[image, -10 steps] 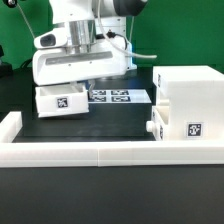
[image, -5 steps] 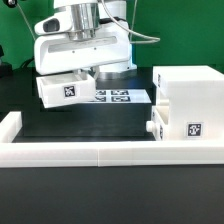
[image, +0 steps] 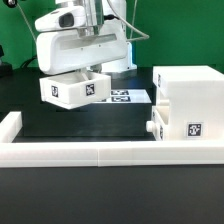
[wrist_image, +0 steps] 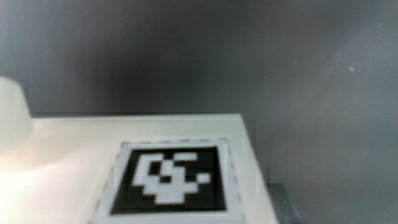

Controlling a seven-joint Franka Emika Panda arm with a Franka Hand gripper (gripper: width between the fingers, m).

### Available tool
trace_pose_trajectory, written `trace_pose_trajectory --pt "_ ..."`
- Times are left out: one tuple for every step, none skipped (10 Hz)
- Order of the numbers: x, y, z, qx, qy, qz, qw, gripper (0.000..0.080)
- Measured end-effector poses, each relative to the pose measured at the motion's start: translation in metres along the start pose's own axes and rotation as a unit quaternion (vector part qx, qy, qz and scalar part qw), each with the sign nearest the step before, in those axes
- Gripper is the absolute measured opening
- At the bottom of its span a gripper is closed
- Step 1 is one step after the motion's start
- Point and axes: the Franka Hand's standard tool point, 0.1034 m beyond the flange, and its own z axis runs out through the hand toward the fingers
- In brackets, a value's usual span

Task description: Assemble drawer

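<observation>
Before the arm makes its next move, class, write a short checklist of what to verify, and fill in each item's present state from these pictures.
1. Tray off the table: ok, it hangs tilted under the gripper.
2. Grip on the tray: ok, the fingers are closed on it.
3. Housing upright: ok.
4. Second tray seated in the housing: ok, low at the front, knob outward.
5. Free slot for the lifted tray: cannot tell.
6. Marker board flat: ok.
</observation>
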Motion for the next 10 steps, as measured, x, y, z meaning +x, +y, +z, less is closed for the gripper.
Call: trace_pose_trajectory --pt "0.008 0.007 -0.003 -0.001 -0.003 -0.052 0.999 0.0042" --pt "0.005 0.006 -0.001 -0.002 -0.003 -0.076 0.997 0.0042" --pt "0.004 0.006 -0.001 -0.001 -0.004 -0.095 0.995 0.0042" --pt "0.004 0.006 0.0 -0.001 -0.005 -0.138 0.99 0.0042" --pt "0.003 0.006 0.0 -0.001 -0.005 -0.17 0.985 0.0042" --pt "0.003 0.006 0.0 0.0 -0.005 -0.19 0.982 0.0042" --pt "0.011 0.008 -0.003 0.011 -0.01 -0.201 0.98 0.0042" --pt "0.021 0.012 -0.004 0.014 -0.009 -0.207 0.978 0.0042" --pt "0.032 0.015 -0.005 0.021 -0.009 -0.213 0.977 0.0042" --pt "0.044 0.02 -0.007 0.024 -0.008 -0.221 0.975 0.0042"
